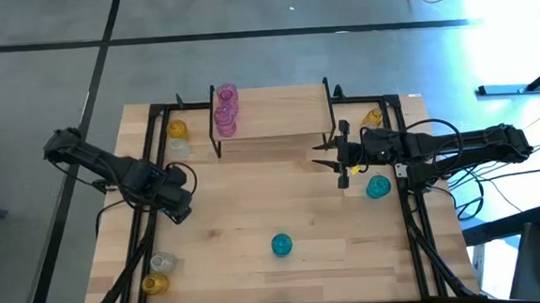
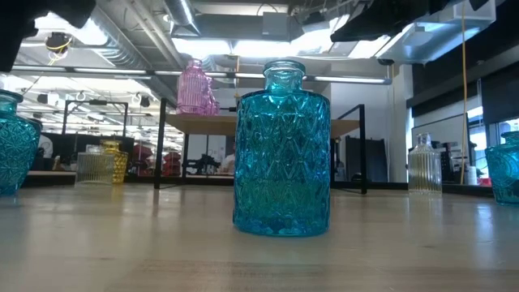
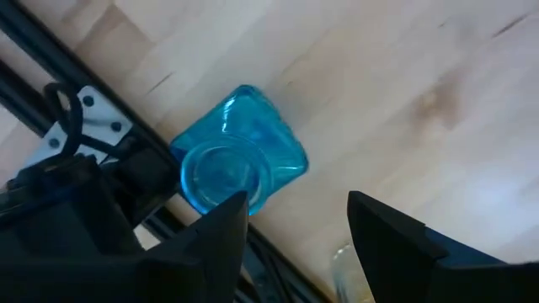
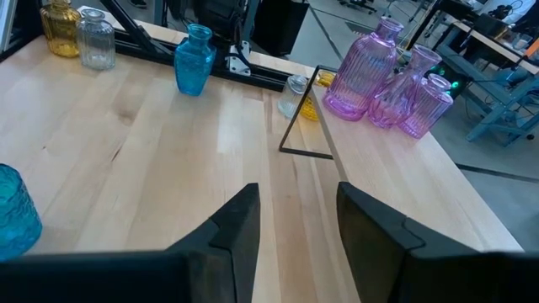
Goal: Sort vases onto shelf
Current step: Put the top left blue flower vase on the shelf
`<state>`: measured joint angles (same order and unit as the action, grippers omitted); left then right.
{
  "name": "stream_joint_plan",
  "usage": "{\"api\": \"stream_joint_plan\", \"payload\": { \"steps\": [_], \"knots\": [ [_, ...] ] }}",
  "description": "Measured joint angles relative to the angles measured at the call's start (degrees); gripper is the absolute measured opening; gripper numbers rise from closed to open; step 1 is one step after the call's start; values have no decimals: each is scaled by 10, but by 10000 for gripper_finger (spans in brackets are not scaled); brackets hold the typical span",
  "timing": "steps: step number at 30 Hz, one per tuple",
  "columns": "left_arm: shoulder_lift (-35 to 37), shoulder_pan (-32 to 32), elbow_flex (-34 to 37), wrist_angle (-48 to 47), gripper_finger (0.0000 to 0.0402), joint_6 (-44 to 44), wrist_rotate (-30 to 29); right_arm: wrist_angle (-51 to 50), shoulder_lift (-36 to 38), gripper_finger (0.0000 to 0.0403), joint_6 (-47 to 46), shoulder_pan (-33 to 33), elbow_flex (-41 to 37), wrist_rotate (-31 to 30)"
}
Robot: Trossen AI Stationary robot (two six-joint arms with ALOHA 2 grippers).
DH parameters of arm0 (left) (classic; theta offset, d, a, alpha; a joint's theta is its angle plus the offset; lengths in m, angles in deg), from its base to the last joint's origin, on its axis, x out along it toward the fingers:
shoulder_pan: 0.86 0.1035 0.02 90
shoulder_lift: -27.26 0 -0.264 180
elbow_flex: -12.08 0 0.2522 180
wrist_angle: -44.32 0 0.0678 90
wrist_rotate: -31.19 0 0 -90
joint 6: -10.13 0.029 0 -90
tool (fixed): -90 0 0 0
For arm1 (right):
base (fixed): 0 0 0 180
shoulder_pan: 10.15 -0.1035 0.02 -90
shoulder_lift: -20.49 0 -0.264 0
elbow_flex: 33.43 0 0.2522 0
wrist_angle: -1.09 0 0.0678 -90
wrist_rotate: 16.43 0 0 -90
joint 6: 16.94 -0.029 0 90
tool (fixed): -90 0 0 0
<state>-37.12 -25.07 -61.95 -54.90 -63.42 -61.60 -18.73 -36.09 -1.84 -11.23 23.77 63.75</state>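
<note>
Along the table's (image 1: 259, 274) left edge sit an amber vase (image 1: 153, 284) and a clear ribbed vase (image 1: 162, 262) near the front corner, with another amber vase (image 1: 177, 130) and a clear one by the back corner. The left gripper (image 3: 295, 223) hangs low over that edge, fingers apart and empty, a teal square-shouldered vase (image 3: 236, 160) standing just beyond them, against the black frame rail (image 1: 149, 168). A teal diamond-cut jar (image 1: 281, 245) stands alone toward the front edge (nothing near it). On the shelf (image 1: 277, 113), at the back edge, three pink vases (image 1: 225, 110) cluster at its left end. The right gripper (image 1: 334, 154) hovers off the shelf's right end, arm stretched level from the right edge, fingers parted and holding nothing. In front of it stands another teal vase (image 1: 377, 186), and an amber one (image 1: 372, 118) sits at the back right corner.
</note>
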Motion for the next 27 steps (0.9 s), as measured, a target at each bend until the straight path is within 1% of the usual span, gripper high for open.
{"api": "stream_joint_plan", "payload": {
  "steps": [4,9,14,18,22,27],
  "knots": [
    [0,0,21,1,198,-13,10,0,0,144,0,0,0,0],
    [0,1,43,25,198,1,9,0,0,144,0,0,0,0],
    [0,14,68,24,198,-2,12,0,0,144,0,0,0,0],
    [0,26,92,48,195,25,22,0,0,144,0,0,0,0],
    [0,38,102,70,175,66,23,0,0,144,0,0,0,0],
    [0,47,103,70,132,87,21,0,0,144,1,0,0,0]
  ]
}}
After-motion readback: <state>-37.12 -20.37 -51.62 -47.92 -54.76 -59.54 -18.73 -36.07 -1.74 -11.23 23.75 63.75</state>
